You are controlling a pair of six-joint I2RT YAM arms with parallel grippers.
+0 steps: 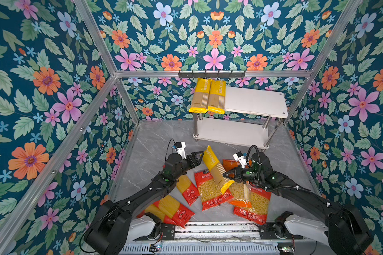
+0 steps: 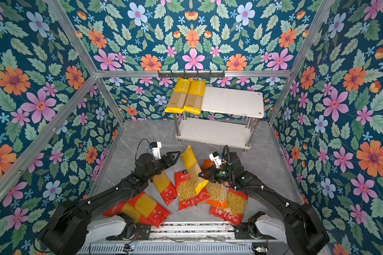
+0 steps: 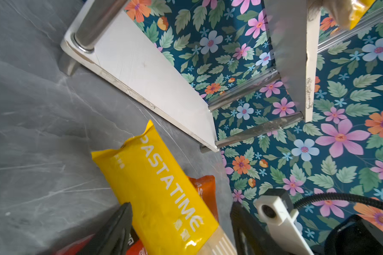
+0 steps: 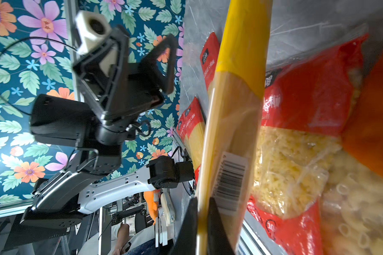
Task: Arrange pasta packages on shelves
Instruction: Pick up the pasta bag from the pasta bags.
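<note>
Right fingers [image 4: 216, 231] pinch low end of yellow spaghetti pack [image 1: 215, 167] above desk [image 1: 153, 136]; long axis points at shelves [image 1: 252, 99]. Left fingers [image 3: 117, 229] spread, just beside its upper end, so left arm's nearer.

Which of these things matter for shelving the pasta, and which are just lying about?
Job: shelves; two shelved yellow packs; yellow pack in right gripper; red spaghetti packs; short-pasta bags; open left gripper.
Just there: hook rail; floral walls; metal frame.

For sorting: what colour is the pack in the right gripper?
Yellow pack, clearest in a top view.
</note>
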